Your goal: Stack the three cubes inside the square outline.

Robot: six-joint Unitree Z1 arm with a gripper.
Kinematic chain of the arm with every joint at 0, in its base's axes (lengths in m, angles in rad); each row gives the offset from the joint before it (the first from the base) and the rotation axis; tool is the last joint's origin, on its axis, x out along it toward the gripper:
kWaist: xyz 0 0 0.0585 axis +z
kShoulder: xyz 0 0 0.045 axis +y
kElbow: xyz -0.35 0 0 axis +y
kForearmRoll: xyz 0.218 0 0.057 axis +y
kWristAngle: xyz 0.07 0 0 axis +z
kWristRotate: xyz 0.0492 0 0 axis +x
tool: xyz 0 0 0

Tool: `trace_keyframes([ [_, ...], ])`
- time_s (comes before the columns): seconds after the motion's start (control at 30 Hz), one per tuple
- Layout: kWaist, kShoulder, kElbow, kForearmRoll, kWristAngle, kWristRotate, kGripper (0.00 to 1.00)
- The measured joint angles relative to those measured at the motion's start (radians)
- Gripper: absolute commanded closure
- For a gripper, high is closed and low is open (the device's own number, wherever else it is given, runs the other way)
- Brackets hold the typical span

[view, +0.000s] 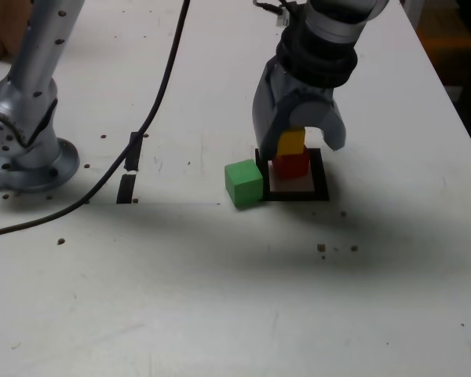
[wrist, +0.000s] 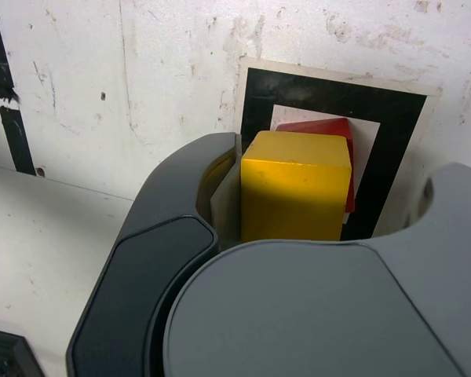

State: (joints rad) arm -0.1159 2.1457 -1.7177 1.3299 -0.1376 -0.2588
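Gripper jaws spread around yellow cube, atop red cube; grip let go. Lift straight up, don't nudge stack. Green cube next.

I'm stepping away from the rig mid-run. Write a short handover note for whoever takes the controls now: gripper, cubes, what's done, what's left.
Gripper: open, jaws either side of the small yellow cube, no visible grip on it.
Yellow cube sits on the small red cube, a little askew, inside the black tape square outline.
Small green cube: on the white table, just outside the outline at the exterior view's left.
Done: two cubes stacked.
Left: lift clear, fetch the green cube, set it on the yellow one.
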Motion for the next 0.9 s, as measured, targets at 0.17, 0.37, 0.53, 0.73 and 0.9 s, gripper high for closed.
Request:
trace_keyframes([
  [0.17,-0.004,-0.019,0.010,0.000,0.003,-0.007,0.00],
  [0.37,-0.028,-0.093,0.029,0.000,0.011,-0.008,0.00],
  [0.53,-0.059,-0.187,0.085,0.000,0.017,-0.016,0.00],
  [0.73,-0.099,-0.299,0.237,-0.019,0.015,-0.035,0.00],
  [0.9,-0.161,-0.372,0.401,-0.145,0.003,-0.065,0.01],
])
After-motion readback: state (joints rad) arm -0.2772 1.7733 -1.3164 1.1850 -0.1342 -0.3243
